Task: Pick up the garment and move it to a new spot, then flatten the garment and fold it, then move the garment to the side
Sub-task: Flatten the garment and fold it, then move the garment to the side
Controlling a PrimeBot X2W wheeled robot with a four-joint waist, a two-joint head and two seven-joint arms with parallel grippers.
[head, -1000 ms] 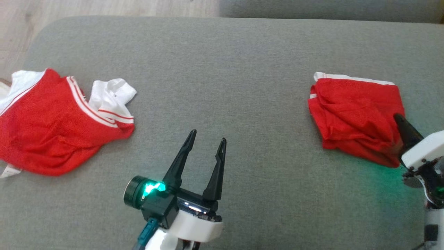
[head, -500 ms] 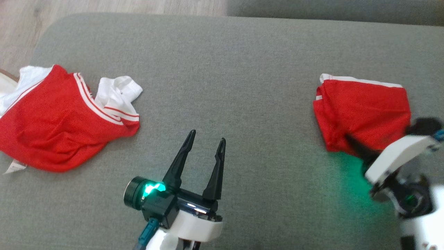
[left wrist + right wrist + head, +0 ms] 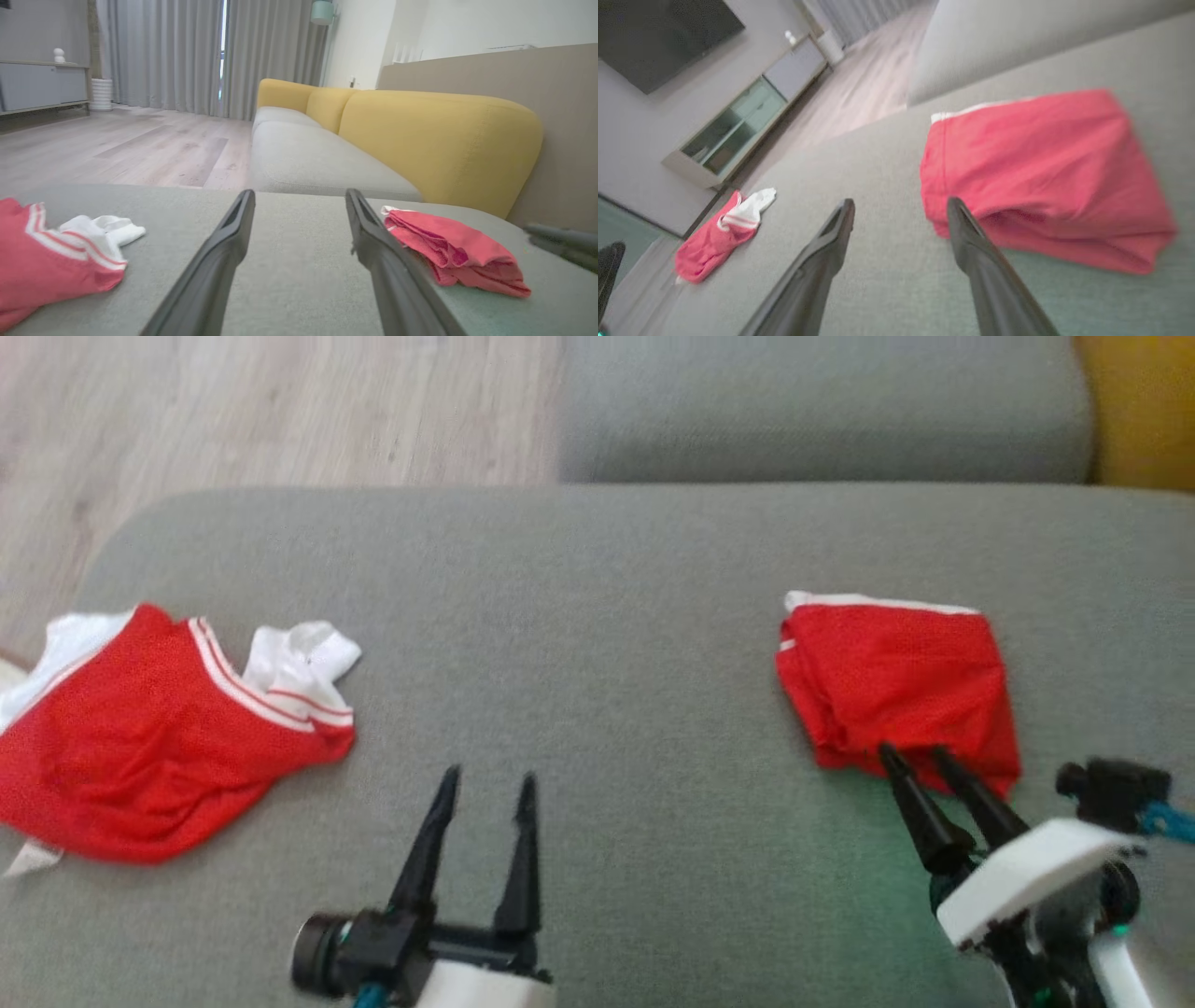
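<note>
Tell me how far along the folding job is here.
Done, apparently: the folded red garment lies compact at the right of the grey cushion. In hand: nothing gripped; the right pincer is open at its near edge, the left pincer open over bare cushion. Remaining: the crumpled red-and-white garment at the left lies unfolded.

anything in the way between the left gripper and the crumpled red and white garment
Nothing visible. Bare grey cushion lies between the open left gripper and the crumpled garment off to its left.
</note>
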